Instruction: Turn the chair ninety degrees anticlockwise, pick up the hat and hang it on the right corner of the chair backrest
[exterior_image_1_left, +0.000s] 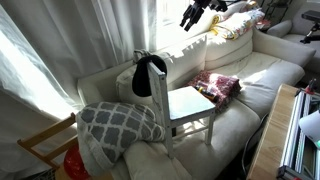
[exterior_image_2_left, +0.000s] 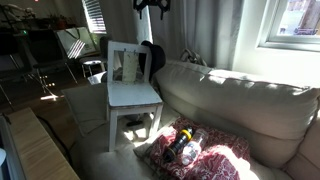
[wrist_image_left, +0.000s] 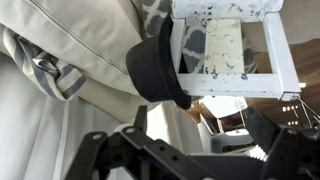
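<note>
**couch_lurker:** so where's the hat (exterior_image_1_left: 150, 70) at?

**pandafan:** it's hooked over one top corner of the chair (exterior_image_1_left: 188, 104) backrest, hanging against the slats. Shows in both exterior views and the wrist view. The chair itself stands on the sofa (exterior_image_2_left: 240, 100) seat, between a grey patterned cushion (exterior_image_1_left: 118, 122) and a red patterned cloth (exterior_image_1_left: 217, 85).

**couch_lurker:** and the gripper (exterior_image_1_left: 190, 20)?

**pandafan:** jaws spread wide, nothing in them. It hangs up high over the sofa back, well apart from chair and hat.
</note>
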